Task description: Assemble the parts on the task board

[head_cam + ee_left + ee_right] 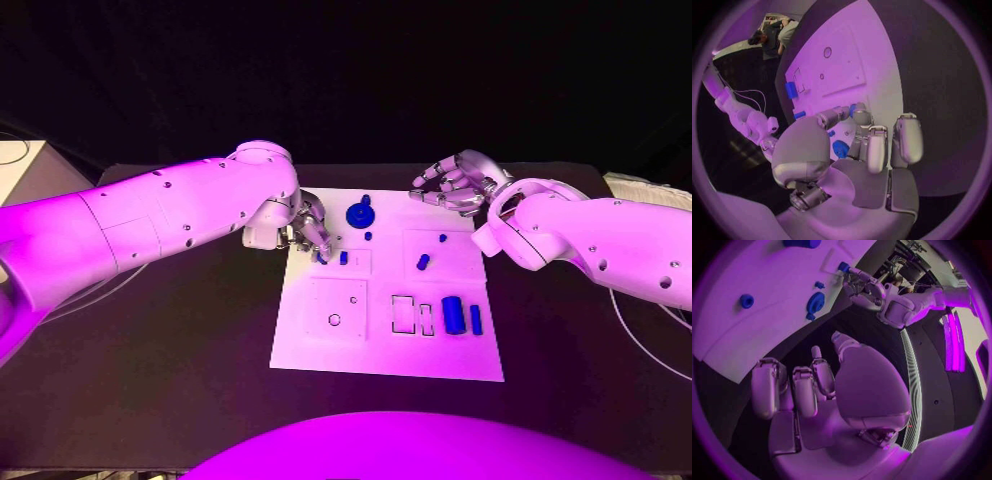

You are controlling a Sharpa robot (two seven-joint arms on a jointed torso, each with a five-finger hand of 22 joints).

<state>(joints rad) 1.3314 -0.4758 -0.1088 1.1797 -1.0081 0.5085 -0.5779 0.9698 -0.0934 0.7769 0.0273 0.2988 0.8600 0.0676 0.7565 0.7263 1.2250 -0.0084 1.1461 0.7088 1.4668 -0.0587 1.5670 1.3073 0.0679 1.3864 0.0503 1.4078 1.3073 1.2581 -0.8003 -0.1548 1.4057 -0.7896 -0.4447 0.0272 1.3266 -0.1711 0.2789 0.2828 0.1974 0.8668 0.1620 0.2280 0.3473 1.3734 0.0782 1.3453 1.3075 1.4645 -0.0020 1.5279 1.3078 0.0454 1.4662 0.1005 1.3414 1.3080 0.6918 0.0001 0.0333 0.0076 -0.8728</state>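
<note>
The left robot hand (306, 232) pinches a small blue peg (319, 256) over the white board (332, 350), nearer the slots than the empty, loosely curled right robot hand (454, 185).

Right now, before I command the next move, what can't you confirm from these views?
- Left robot hand, head view: its fingers cover the small blue part beside them, so grip or mere touch is unclear.
- Left wrist view: the fingers hide the board beneath them.
- Right robot hand: hovers off the task board, apparently holding nothing.

Right hand (826, 390) beside task board (748, 335), fingers (767, 390) curled, holding nothing.
</note>
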